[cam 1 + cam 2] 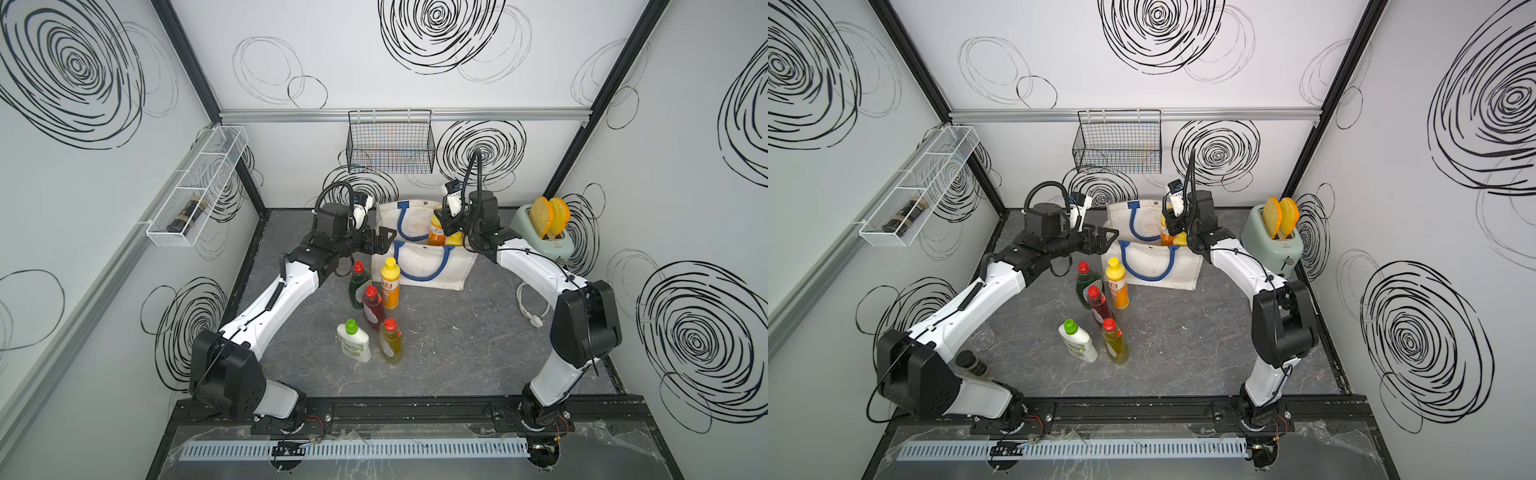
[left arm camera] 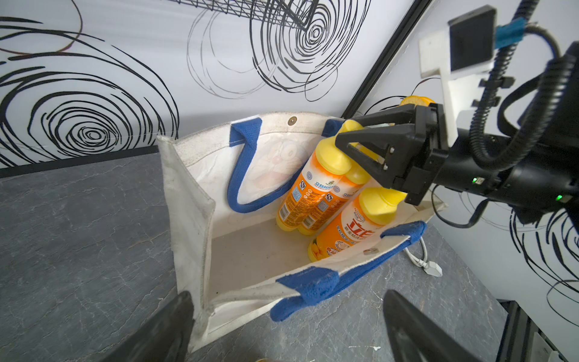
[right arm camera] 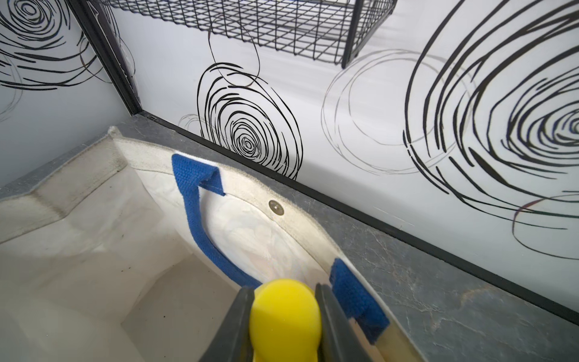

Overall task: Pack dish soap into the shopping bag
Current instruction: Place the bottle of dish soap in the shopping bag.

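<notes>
The off-white shopping bag [image 1: 424,272] [image 2: 188,203] stands open at the back of the table, blue handles hanging. Inside it lean three orange dish soap bottles [image 2: 313,194] with yellow caps. My right gripper [image 3: 285,290] [image 2: 340,130] [image 1: 446,226] is inside the bag's mouth, shut on one bottle's yellow cap [image 3: 285,316]. My left gripper [image 1: 386,241] [image 2: 288,297] hovers open and empty at the bag's left end. In front of the bag stand an orange bottle [image 1: 390,282], a dark green [image 1: 357,286], a red [image 1: 373,309], a white [image 1: 354,340] and a yellow-green one [image 1: 390,340].
A toaster [image 1: 544,237] with two bread slices stands right of the bag, with a white cable and plug [image 1: 532,307] before it. A black wire basket [image 1: 390,145] hangs on the back wall, a white rack [image 1: 195,195] on the left wall. A dark jar [image 1: 971,363] lies by the left arm's base.
</notes>
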Action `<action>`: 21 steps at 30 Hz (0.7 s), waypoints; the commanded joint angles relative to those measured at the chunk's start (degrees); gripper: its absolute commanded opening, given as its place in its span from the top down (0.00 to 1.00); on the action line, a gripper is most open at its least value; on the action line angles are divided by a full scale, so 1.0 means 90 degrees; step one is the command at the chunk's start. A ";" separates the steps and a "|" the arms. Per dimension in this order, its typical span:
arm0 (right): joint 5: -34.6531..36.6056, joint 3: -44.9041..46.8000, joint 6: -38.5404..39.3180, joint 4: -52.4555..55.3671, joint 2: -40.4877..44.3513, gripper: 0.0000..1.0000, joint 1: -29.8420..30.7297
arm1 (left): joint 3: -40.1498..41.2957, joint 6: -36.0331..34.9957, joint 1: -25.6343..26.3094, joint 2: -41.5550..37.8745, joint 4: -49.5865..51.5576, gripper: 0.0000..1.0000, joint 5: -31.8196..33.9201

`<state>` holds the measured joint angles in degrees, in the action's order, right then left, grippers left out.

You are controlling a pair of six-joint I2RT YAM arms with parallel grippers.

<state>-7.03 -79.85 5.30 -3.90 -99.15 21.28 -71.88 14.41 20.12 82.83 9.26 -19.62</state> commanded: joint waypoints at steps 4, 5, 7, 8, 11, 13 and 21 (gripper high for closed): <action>0.0277 0.0011 0.0143 -0.0565 0.0087 1.00 -0.0040 | 0.0047 -0.0034 -0.0060 -0.0012 -0.0224 0.04 -0.0065; 0.0300 -0.0002 0.0143 -0.0530 0.0080 1.00 -0.0040 | 0.0044 -0.0031 -0.0058 -0.0003 -0.0216 0.04 -0.0066; 0.0302 -0.0013 0.0143 -0.0494 0.0053 1.00 -0.0045 | 0.0047 -0.0043 -0.0063 0.0003 -0.0218 0.04 -0.0052; 0.0301 -0.0004 0.0139 -0.0488 0.0042 1.00 -0.0040 | 0.0047 -0.0042 -0.0061 -0.0001 -0.0219 0.04 -0.0047; 0.0312 -0.0039 0.0143 -0.0378 0.0011 0.98 -0.0032 | 0.0057 -0.0059 -0.0059 -0.0004 -0.0218 0.04 -0.0011; 0.0331 -0.0010 0.0134 -0.0365 0.0033 0.91 -0.0038 | 0.0047 -0.0069 -0.0061 0.0006 -0.0208 0.04 0.0002; 0.0351 0.0111 0.0095 -0.0358 0.0128 0.72 -0.0005 | 0.0047 -0.0087 -0.0049 0.0011 -0.0199 0.04 0.0012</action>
<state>-6.24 -79.50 5.28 -4.32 -99.15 21.41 -71.88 14.37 20.08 82.83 9.28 -19.49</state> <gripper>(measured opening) 0.316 0.962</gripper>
